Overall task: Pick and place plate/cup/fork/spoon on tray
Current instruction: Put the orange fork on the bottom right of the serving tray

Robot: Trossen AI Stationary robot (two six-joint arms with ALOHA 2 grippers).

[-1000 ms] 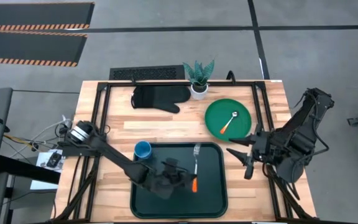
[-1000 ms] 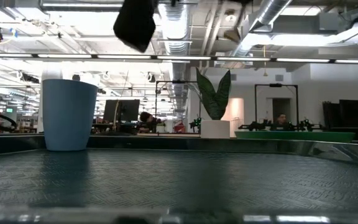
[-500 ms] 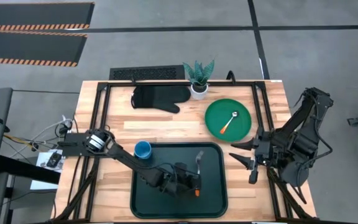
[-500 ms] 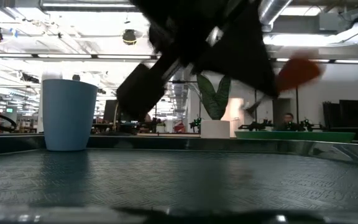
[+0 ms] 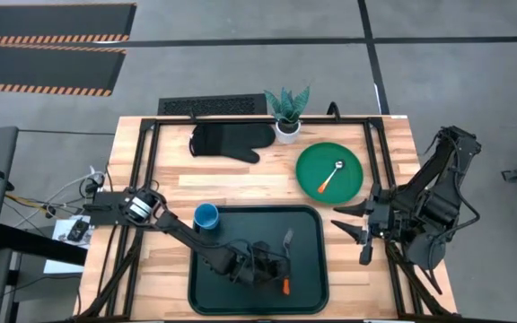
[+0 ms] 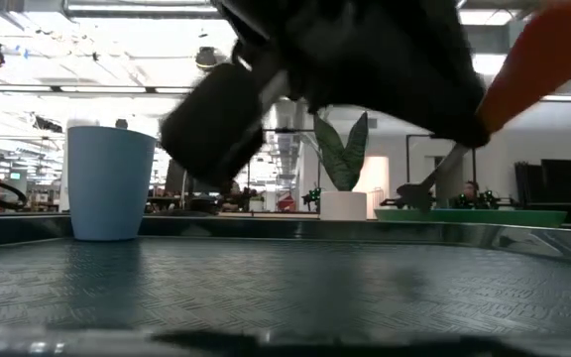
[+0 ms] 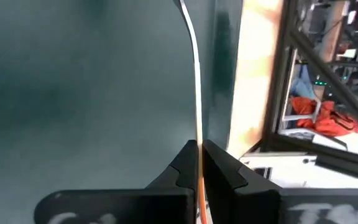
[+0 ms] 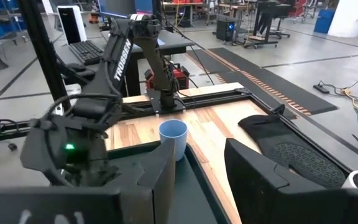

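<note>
My left gripper (image 5: pixel 276 266) is shut on the fork (image 5: pixel 287 238), over the middle of the dark green tray (image 5: pixel 312 220). The fork has an orange handle (image 5: pixel 284 287) and also shows in the left wrist view (image 7: pixel 196 93). The blue cup (image 5: pixel 206 216) stands upright in the tray's far left corner. The round green plate (image 5: pixel 348 161) lies on the table beyond the tray's far right corner. The spoon (image 5: pixel 330 176) lies on the plate. My right gripper (image 5: pixel 359 235) is open and empty beside the tray's right edge. My left gripper pinches the fork between its two fingers (image 7: pixel 182 171), where the orange handle (image 7: pixel 199 196) meets the silver shaft. The arm reaches in from the table's left. The fork is tilted, handle end (image 6: pixel 543 59) higher and toward the near edge, tines (image 6: pixel 419 195) lower, apparently clear of the tray.
A black oven mitt (image 5: pixel 232 141) lies at the table's far side. A white pot with a plant (image 5: pixel 287 126) stands beside it. A black grille (image 5: pixel 212 106) sits at the far edge. The table frame's black bars run along both sides.
My left gripper has carried the fork toward the table's near edge and slightly right, over the tray, and has come down into the low view. It has stayed shut on the fork, whose handle end now stands lower and closer to the near edge.
</note>
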